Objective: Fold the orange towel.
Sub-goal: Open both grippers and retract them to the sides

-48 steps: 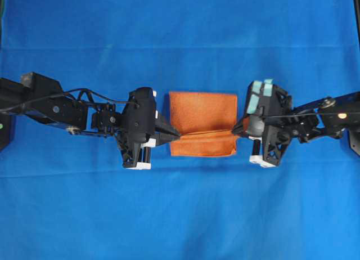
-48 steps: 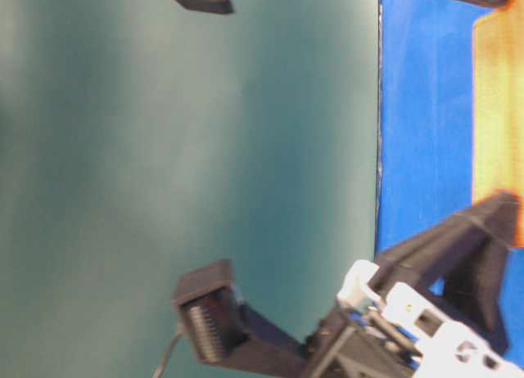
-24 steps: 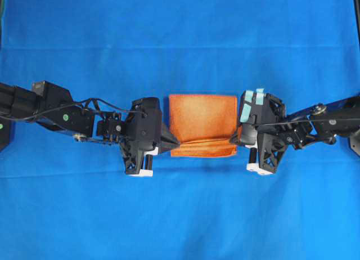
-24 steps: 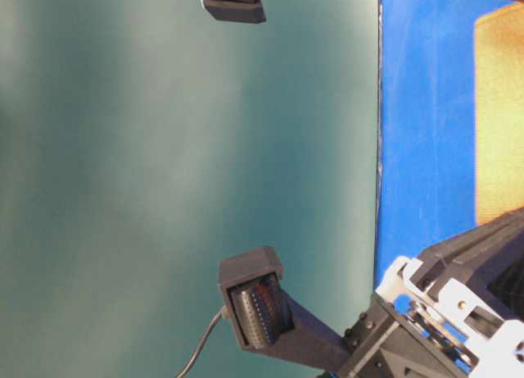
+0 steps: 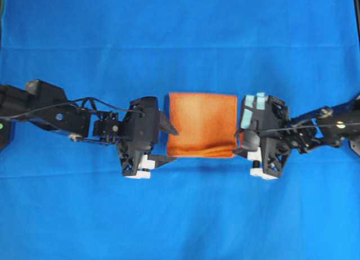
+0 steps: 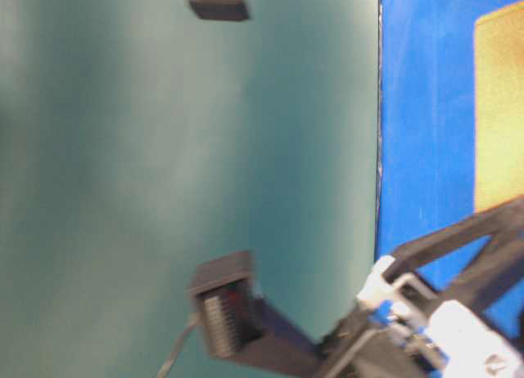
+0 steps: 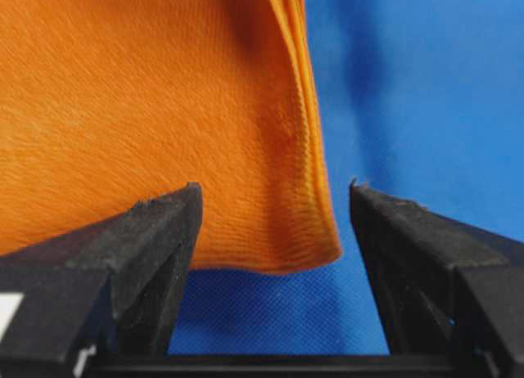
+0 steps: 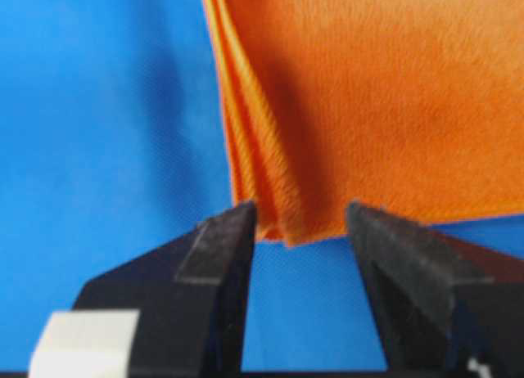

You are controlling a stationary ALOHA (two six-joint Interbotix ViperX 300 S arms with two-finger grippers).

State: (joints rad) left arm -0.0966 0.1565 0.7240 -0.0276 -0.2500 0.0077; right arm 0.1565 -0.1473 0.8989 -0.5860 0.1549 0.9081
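The orange towel (image 5: 201, 124) lies folded on the blue cloth (image 5: 180, 40), its stacked layers showing along the near edge. My left gripper (image 5: 171, 146) is open at the towel's near left corner. In the left wrist view that corner of the towel (image 7: 164, 108) sits loose between the spread fingers of the left gripper (image 7: 273, 190), and neither finger pinches it. My right gripper (image 5: 238, 144) is open at the near right corner. In the right wrist view the layered corner of the towel (image 8: 385, 92) lies free just ahead of the right gripper (image 8: 301, 206).
The blue cloth covers the whole table in the overhead view. Both arms lie low, reaching in from the left and right edges. The table-level view is turned sideways: towel (image 6: 499, 108) at right, a blurred arm with its camera block (image 6: 225, 312) below.
Both grippers have opened and let go of the towel's edge. The carried layer has moved to the near edge and now lies on the layer beneath.
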